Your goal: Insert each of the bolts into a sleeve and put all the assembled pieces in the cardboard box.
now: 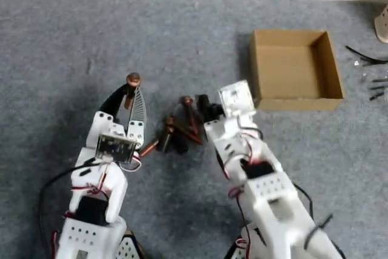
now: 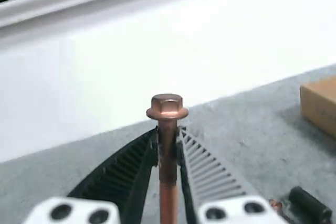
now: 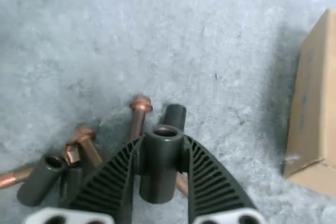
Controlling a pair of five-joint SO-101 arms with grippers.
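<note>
My left gripper (image 1: 131,91) is lifted above the grey carpet, shut on a copper bolt (image 2: 168,129) that stands upright with its hex head (image 1: 133,79) above the fingertips. To its right, my right gripper (image 3: 160,148) is shut on a black sleeve (image 3: 159,163), whose open end faces up. Just left of that gripper (image 1: 209,108), a loose pile (image 1: 179,128) of copper bolts and black sleeves lies on the carpet. It includes a bolt (image 3: 138,115), another bolt (image 3: 85,142) and a lying sleeve (image 3: 42,179). The open cardboard box (image 1: 295,96) stands at the back right.
Black cables and small screws (image 1: 371,80) lie at the right edge beyond the box. A white object (image 1: 382,22) sits at the far right corner. The carpet runs back to a white wall (image 2: 157,40). Open carpet lies on the left.
</note>
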